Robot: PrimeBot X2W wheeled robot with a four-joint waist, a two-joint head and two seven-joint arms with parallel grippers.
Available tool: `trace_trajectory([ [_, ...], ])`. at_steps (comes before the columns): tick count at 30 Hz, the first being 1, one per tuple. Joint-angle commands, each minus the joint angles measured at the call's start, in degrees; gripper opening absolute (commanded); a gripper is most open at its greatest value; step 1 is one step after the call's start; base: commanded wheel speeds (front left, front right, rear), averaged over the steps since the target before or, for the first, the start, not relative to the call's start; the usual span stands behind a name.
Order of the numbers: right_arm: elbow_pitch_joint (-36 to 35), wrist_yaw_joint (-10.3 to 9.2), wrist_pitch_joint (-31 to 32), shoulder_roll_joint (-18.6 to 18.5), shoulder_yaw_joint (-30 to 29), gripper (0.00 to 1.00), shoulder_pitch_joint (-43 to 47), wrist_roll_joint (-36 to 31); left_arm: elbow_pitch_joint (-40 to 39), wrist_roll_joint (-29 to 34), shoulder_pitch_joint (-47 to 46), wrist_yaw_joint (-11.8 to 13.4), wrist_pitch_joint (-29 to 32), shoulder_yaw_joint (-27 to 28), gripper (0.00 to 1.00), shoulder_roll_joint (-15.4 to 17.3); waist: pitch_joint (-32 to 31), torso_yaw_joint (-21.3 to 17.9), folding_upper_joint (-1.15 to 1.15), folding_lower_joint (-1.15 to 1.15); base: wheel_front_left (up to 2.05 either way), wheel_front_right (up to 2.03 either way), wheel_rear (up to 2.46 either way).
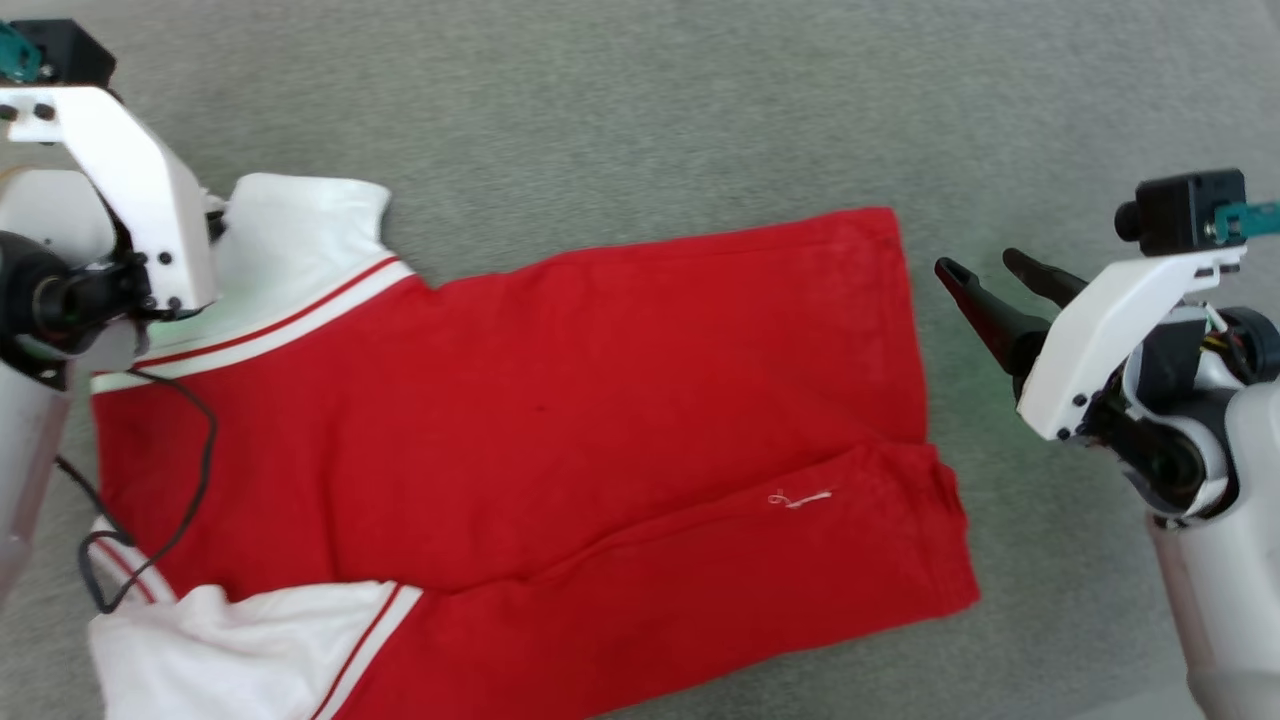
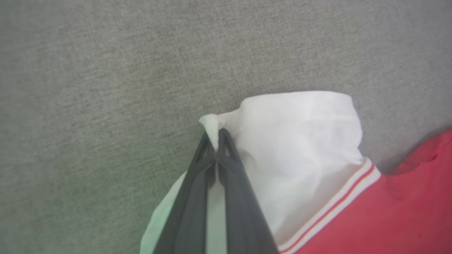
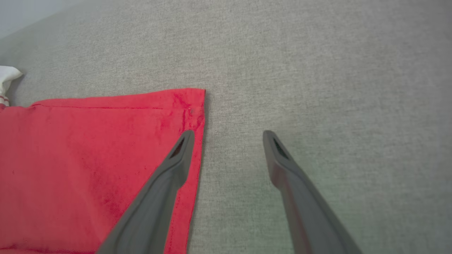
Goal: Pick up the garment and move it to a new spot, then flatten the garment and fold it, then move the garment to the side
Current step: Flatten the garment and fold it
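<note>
The garment [image 1: 520, 420] lies spread across the grey cloth surface, red body to the right, white sleeves at the left. Its lower part is folded over the middle. The upper white sleeve [image 2: 300, 148] has red-white striped trim. My left gripper [image 2: 215, 135] is shut on that sleeve's outer corner, a pinch of white fabric sticking up between the fingertips. In the head view the left arm [image 1: 130, 200] covers this grip. My right gripper [image 1: 975, 262] hovers open just off the garment's hem edge [image 3: 197, 116], both fingers over bare surface.
Grey fabric surface [image 1: 640, 110] extends all around the garment, with room above and to the right. A black cable [image 1: 190, 480] from the left arm hangs over the garment's left part. A loose white thread [image 1: 800, 498] lies on the red fold.
</note>
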Motion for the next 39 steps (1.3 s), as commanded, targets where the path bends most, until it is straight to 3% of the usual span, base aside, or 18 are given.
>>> trace_trajectory([
  [1,0.97,-0.02,2.32,-0.6,0.35,1.0,-1.95,0.45,-0.46,0.32,-0.64,-0.44,-1.09,-0.06,0.0,-0.87,-0.89,2.76,0.0,0.0,0.0,0.0,0.0],
  [10,8.86,-0.02,14.65,-3.26,1.74,1.0,-10.22,-2.32,-5.24,3.12,-3.85,-2.99,-4.8,-2.19,0.0,-2.94,0.93,8.54,0.0,0.0,0.0,0.0,0.0],
  [16,15.65,-0.02,21.17,-2.14,2.21,1.0,-12.17,-3.75,-7.18,3.55,-4.31,-3.58,-6.07,-2.91,0.0,-3.82,1.72,10.3,0.0,0.0,0.0,0.0,0.0],
  [17,16.63,-0.02,22.33,-1.85,2.23,0.69,-12.16,-3.89,-7.43,3.69,-4.33,-3.74,-6.2,-3.06,0.0,-3.82,1.78,10.46,0.0,0.0,0.0,0.0,0.0],
  [18,17.47,-0.02,23.25,-1.4,2.14,0.18,-12.23,-3.72,-7.56,3.86,-4.39,-3.68,-6.32,-3.13,0.0,-3.83,1.83,10.61,0.0,0.0,0.0,0.0,0.0],
  [19,18.15,-0.02,24.15,-1.11,2.03,0.0,-12.21,-3.62,-7.67,3.87,-4.37,-3.76,-6.44,-3.19,0.0,-3.87,1.84,10.76,0.0,0.0,0.0,0.0,0.0],
  [26,18.89,-0.02,25.07,-1.56,2.22,0.0,-12.33,-4.16,-8.12,4.35,-3.18,-4.3,-8.38,-3.7,0.0,-4.22,0.62,11.49,0.0,0.0,0.0,0.0,0.0],
  [31,16.38,-0.02,22.43,-2.95,2.5,0.0,-13.32,-4.44,-7.81,3.88,-1.6,-4.6,-10.98,-3.18,0.0,-4.34,-2.39,12.15,0.0,0.0,0.0,0.0,0.0],
  [39,11.1,-0.02,18.76,-5.54,2.43,0.0,-9.37,-4.81,-10.94,1.5,7.39,-2.98,-17.76,0.02,0.0,-3.3,-10.2,12.94,0.0,0.0,0.0,0.0,0.0],
])
